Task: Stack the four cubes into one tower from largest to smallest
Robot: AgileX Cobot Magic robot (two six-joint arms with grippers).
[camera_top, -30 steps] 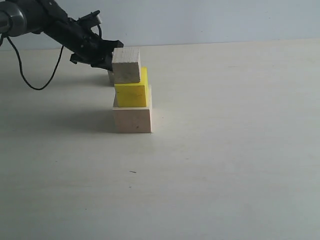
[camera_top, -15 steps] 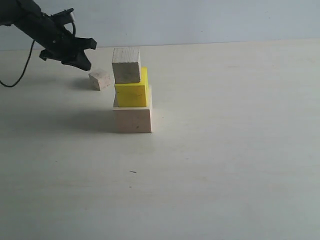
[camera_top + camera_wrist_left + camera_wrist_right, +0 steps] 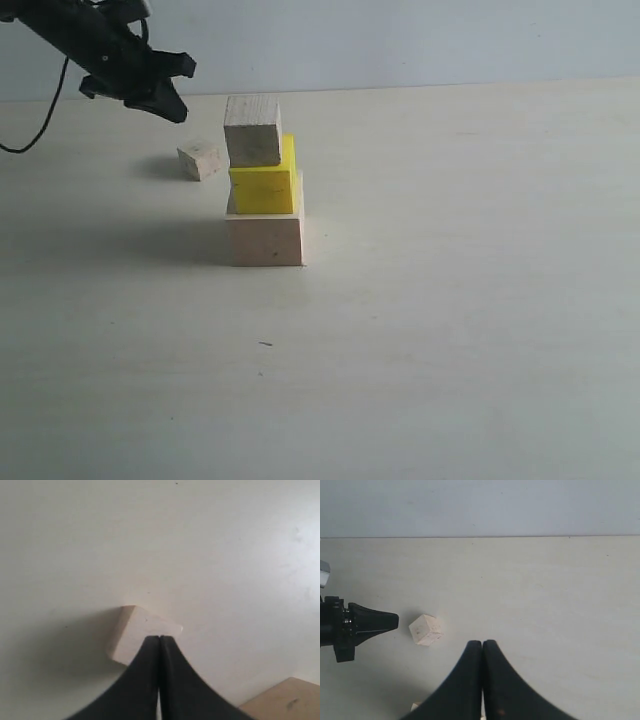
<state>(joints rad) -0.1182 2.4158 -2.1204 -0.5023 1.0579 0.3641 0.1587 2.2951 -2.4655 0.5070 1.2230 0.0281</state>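
The stack [image 3: 262, 190] stands three high on the table [image 3: 450, 300]. A big pale wood cube [image 3: 265, 238] is at the bottom, a yellow cube [image 3: 264, 188] sits on it, and a smaller pale wood cube [image 3: 252, 130] on top is set off toward the left so that it overhangs the yellow one. The smallest cube [image 3: 200, 160] lies on the table by itself, just behind and to the left of the stack and not touching it.

The left gripper [image 3: 172, 104] hangs in the air above and to the left of that loose cube, its fingers pressed together on nothing. In its wrist view the tips cover part of the cube. The right gripper [image 3: 482, 644] is out of the exterior view; its fingers also meet, empty.

The table is a plain cream surface with one dark speck [image 3: 265, 344] near the front, and a pale blue-grey wall [image 3: 420, 40] rises behind it. A wood corner [image 3: 285, 700] cut off at the edge of the left wrist view is probably the stack's top.
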